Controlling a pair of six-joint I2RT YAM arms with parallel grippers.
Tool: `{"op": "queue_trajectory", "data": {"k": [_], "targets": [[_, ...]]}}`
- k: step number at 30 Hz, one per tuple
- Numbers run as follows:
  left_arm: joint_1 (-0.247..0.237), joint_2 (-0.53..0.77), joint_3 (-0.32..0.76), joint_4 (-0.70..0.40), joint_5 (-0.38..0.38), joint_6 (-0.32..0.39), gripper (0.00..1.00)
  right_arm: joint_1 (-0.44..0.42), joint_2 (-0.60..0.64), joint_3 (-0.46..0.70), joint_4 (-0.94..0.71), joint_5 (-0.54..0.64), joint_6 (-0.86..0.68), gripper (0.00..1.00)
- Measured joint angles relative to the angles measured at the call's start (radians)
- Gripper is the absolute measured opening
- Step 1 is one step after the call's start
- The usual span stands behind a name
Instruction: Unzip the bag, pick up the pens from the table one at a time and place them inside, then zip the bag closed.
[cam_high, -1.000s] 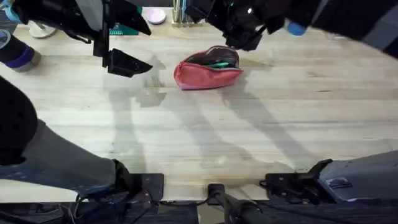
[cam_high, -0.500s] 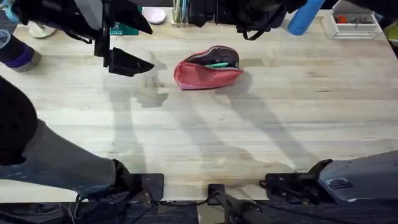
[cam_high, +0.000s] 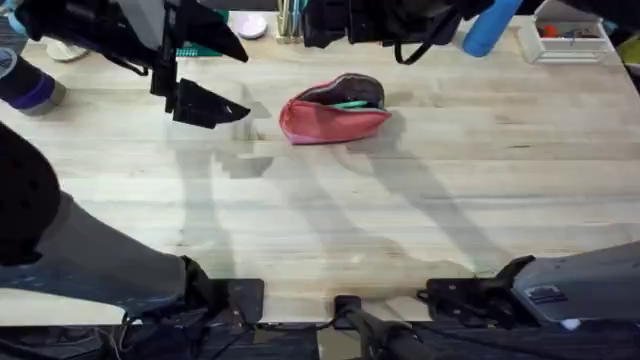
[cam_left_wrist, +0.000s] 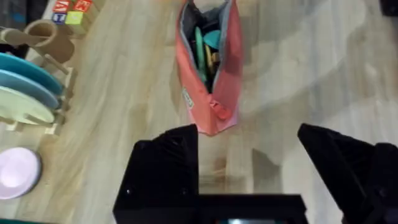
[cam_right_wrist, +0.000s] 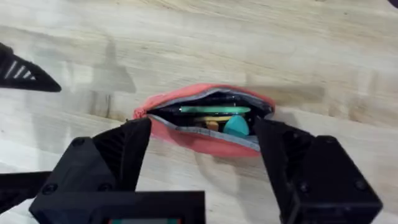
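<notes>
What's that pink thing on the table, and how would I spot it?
Look at the wide wooden table. Toward its far side, between the two black hands, lies the bag, a soft salmon-pink pouch. Its zipper gapes open, showing a green pen inside.

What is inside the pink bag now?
The bag lies unzipped on the table. Through its opening I see a light green pen, a teal object and something yellowish. A black pen may be there, but the dark lining and the fabric hide the rest.
</notes>
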Motion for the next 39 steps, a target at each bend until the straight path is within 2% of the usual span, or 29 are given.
{"op": "queue_trajectory", "data": {"k": [4,7,12,18,21,25,30,34,39], "targets": [[0.0,-0.002,0.0,-0.017,0.002,0.0,0.997,-0.002,0.0,0.0,0.0,0.0,-0.011,0.995],[0.0,-0.019,-0.002,0.028,0.002,-0.017,0.997,-0.006,0.0,0.0,0.0,0.0,-0.019,0.996],[0.0,-0.083,-0.004,0.145,0.002,-0.183,0.997,-0.022,0.0,0.0,0.001,0.0,-0.024,0.996],[0.0,-0.173,-0.004,0.149,-0.016,-0.339,0.998,-0.043,0.0,0.0,0.003,0.0,-0.03,0.996],[0.0,-0.238,-0.004,0.148,-0.062,-0.423,0.998,-0.05,0.0,0.0,0.004,0.0,-0.03,0.996],[0.0,-0.341,-0.004,0.144,-0.119,-0.502,0.998,-0.054,0.0,0.0,0.014,0.0,-0.03,0.996],[0.0,-0.463,-0.004,0.082,-0.166,-0.542,0.998,-0.054,0.0,0.0,0.043,0.0,-0.037,0.996],[0.0,-0.512,-0.012,0.047,-0.18,-0.552,0.997,-0.054,0.0,0.0,0.044,0.0,-0.037,0.996],[0.0,-0.548,-0.146,0.09,-0.185,-0.559,0.997,-0.054,0.0,0.0,0.044,0.0,-0.038,0.996]]}}
